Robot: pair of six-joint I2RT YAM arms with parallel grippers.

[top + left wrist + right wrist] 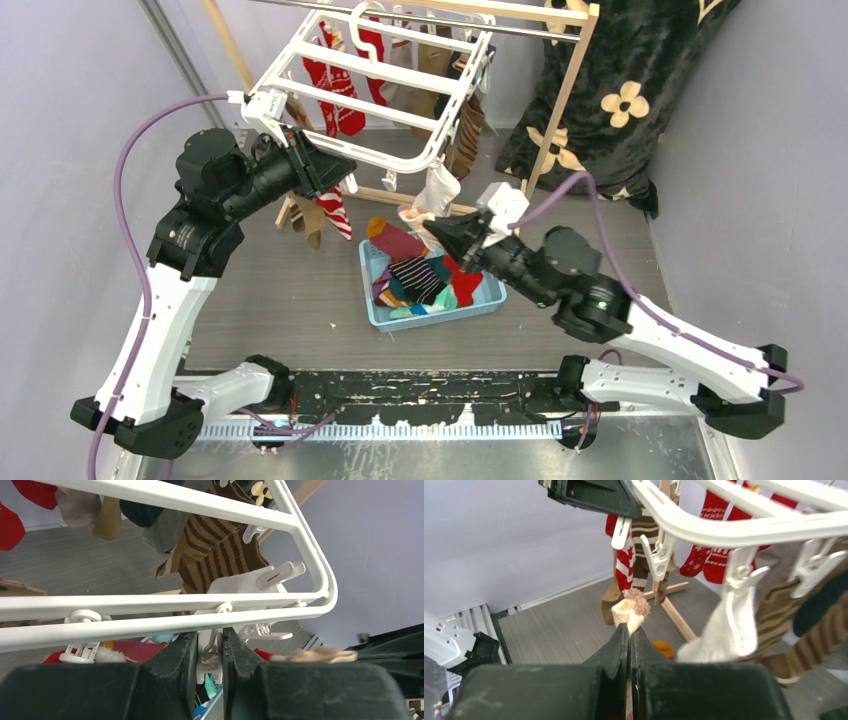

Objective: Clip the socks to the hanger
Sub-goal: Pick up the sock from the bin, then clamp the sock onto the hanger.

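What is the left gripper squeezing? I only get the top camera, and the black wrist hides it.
Observer: The left wrist camera shows the left gripper pinching a small white plastic peg hanging under the white plastic slatted hanger.
Operator: Does the right gripper have a sock?
Observer: Yes, its wrist camera shows the right gripper shut on a fluffy peach fabric sock, whose tip pokes out above the fingertips.

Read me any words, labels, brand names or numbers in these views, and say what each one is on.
No readable text anywhere. The hanger, the socks in the blue basket and the arms carry no lettering; the black cloth shows only cream flower shapes.
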